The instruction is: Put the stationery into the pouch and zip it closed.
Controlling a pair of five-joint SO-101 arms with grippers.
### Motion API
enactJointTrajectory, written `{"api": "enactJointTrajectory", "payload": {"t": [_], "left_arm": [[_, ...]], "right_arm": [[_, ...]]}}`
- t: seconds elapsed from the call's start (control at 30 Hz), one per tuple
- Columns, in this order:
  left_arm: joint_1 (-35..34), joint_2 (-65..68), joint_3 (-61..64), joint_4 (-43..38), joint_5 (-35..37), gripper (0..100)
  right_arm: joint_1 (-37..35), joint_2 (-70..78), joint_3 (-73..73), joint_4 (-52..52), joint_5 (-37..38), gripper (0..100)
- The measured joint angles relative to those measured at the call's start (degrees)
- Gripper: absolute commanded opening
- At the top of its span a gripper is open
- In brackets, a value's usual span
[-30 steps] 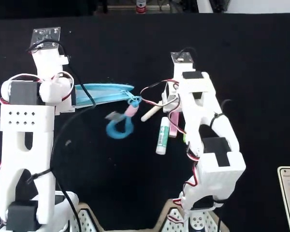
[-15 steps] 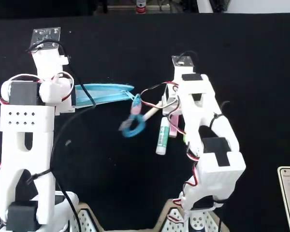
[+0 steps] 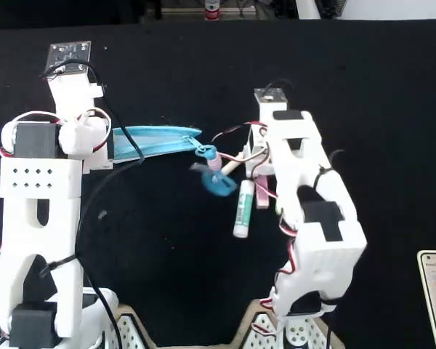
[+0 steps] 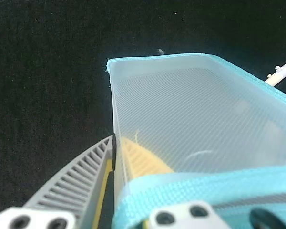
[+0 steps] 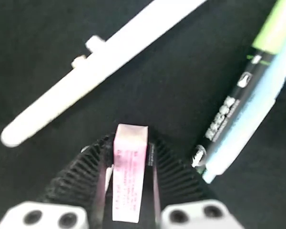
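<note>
Shows the blue loop (image 3: 219, 182) and the pink piece (image 3: 213, 158) above it farther right than a second ago: then hanging under the tip of the pouch (image 3: 156, 139), now just beside the glue stick (image 3: 240, 209). Shows the right arm (image 3: 305, 189) leaned slightly nearer the pouch as well, with the left arm (image 3: 40, 182) and the pouch where they were.

Grips the pouch with the left hand (image 4: 117, 148), pressed together on one end of the mesh wall: grey ribbed finger (image 4: 81, 186) outside, something yellow behind the mesh. Presents the pouch edge-on in the high view, reaching from the left arm toward the middle of the counter (image 3: 167, 276), zip pull (image 3: 202, 151) at the far tip. Cannot tell whether the mouth stands open.

Pinches a pink labelled block (image 5: 129, 176) between the black ribbed fingers (image 5: 76, 181) of the right hand (image 5: 131, 143). That block and the pink piece by the loop are two things.

Leaves the rest of the stationery on the counter, outside the pouch: a white pen (image 5: 105, 67) lying slantwise just past the right hand's tips, a green and pale blue marker (image 5: 229, 114) off to one side of it, and the glue stick under the right arm.
</note>
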Motion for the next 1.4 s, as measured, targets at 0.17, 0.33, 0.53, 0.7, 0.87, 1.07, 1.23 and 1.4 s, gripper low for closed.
{"api": "enactJointTrajectory", "payload": {"t": [0.17,0.33,0.53,0.7,0.87,1.07,1.23,1.4], "left_arm": [[0.00,0.00,0.00,0.00,0.00,3],[0.00,0.00,0.00,0.00,0.00,3],[0.00,-0.09,0.00,0.00,0.00,3],[0.00,-0.09,0.00,0.00,0.00,3],[0.00,-0.09,0.00,0.00,0.00,3],[0.00,-0.09,0.00,0.00,0.00,3],[0.00,-0.09,0.00,0.00,0.00,3],[0.00,-0.09,0.00,0.00,0.00,3]], "right_arm": [[2.20,-7.74,0.00,7.12,7.21,1.1],[12.92,-15.91,0.00,10.90,17.58,1.4],[28.31,-17.14,2.55,10.02,29.63,1.5],[34.73,-16.00,10.20,2.37,34.81,1.6],[36.66,-12.04,14.24,-2.11,37.19,1.6],[36.66,-7.21,14.07,-2.73,37.63,7.6],[36.57,-6.95,13.98,-2.64,37.63,11.7],[36.48,-6.95,13.98,-2.55,39.47,9.6]]}}
